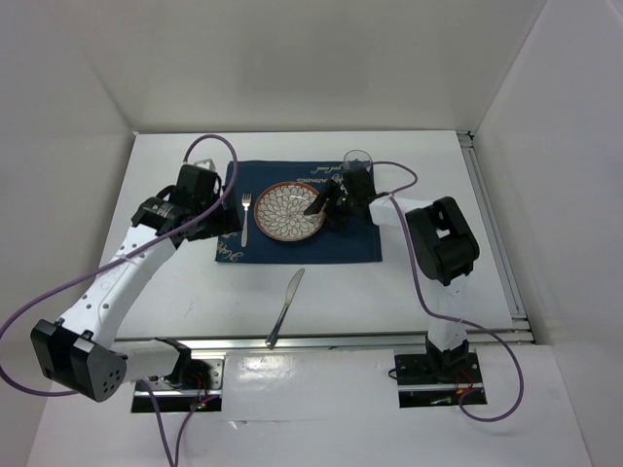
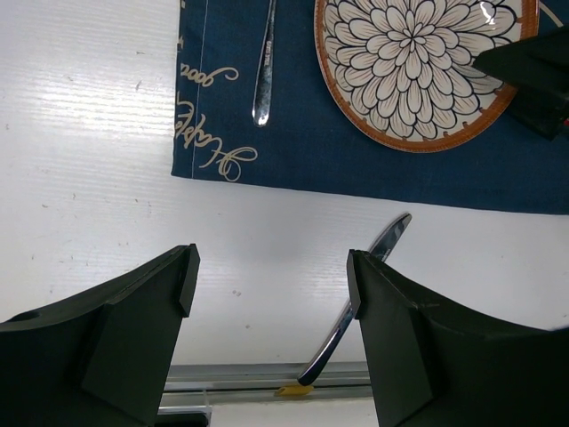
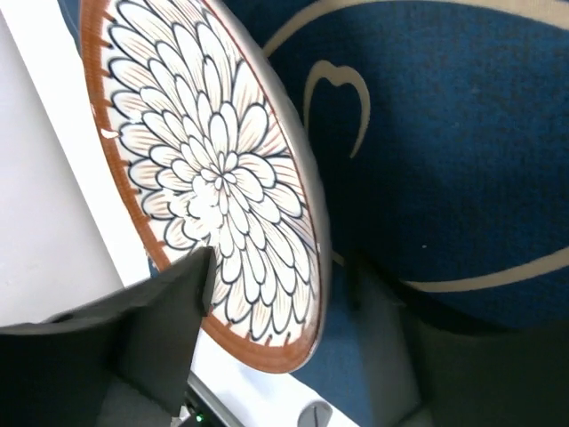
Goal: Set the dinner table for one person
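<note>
The white dinner table carries a navy placemat with a flower-patterned, brown-rimmed plate on it. A fork lies on the placemat left of the plate. A knife lies on the bare table in front of the placemat. My right gripper is open, its jaws straddling the plate's right rim, one finger over the plate. My left gripper is open and empty at the placemat's left edge; its wrist view shows the knife, fork and plate.
A clear drinking glass stands at the placemat's far right corner, just behind my right gripper. A metal rail runs along the table's near edge. White walls enclose the table at the back and sides.
</note>
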You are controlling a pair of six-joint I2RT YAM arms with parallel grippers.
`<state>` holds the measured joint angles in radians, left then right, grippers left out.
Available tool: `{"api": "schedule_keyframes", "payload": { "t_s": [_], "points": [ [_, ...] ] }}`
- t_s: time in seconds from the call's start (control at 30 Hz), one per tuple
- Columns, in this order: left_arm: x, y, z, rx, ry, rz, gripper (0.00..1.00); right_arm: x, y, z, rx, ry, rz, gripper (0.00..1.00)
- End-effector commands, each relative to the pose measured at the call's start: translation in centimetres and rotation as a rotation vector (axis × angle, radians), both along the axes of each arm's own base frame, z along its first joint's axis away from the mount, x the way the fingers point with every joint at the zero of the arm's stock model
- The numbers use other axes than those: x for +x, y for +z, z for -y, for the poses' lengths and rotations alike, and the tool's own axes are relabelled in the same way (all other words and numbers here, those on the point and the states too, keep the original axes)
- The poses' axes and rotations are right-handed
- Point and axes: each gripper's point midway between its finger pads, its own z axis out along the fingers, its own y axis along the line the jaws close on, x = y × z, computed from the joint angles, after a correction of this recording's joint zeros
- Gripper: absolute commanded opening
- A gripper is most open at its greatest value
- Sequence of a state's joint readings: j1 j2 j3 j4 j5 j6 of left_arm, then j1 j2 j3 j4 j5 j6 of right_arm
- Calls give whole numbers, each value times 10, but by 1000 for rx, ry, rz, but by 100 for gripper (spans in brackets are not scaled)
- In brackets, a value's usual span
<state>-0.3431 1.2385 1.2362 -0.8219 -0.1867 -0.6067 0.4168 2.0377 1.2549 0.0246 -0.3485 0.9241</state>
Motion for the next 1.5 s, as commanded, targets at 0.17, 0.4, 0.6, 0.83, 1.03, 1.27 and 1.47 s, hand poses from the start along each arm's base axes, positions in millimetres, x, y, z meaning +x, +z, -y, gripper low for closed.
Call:
{"api": "schedule_keyframes", "payload": {
  "t_s": [0.17, 0.4, 0.6, 0.83, 1.03, 1.27, 1.47],
  "points": [
    [-8, 9, -1, -17, -8, 35, 85, 19, 47, 4, -64, -43, 152, 97],
    [-37, -29, 32, 11, -148, -66, 84, -16, 117, 58, -241, -134, 269, 99],
    [-82, -96, 98, 7, -358, -195, 80, -79, 131, 125, -411, -217, 308, 99],
    [-116, -163, 131, 188, -542, -349, 77, -149, 143, 176, -503, -250, 261, 98],
    [-127, -185, 142, 206, -554, -398, 69, -166, 151, 191, -519, -274, 263, 95],
    [-135, -209, 145, 149, -544, -454, 60, -167, 155, 193, -522, -282, 269, 92],
    [-140, -226, 139, 137, -534, -495, 50, -168, 158, 193, -517, -286, 278, 91]
  ]
}}
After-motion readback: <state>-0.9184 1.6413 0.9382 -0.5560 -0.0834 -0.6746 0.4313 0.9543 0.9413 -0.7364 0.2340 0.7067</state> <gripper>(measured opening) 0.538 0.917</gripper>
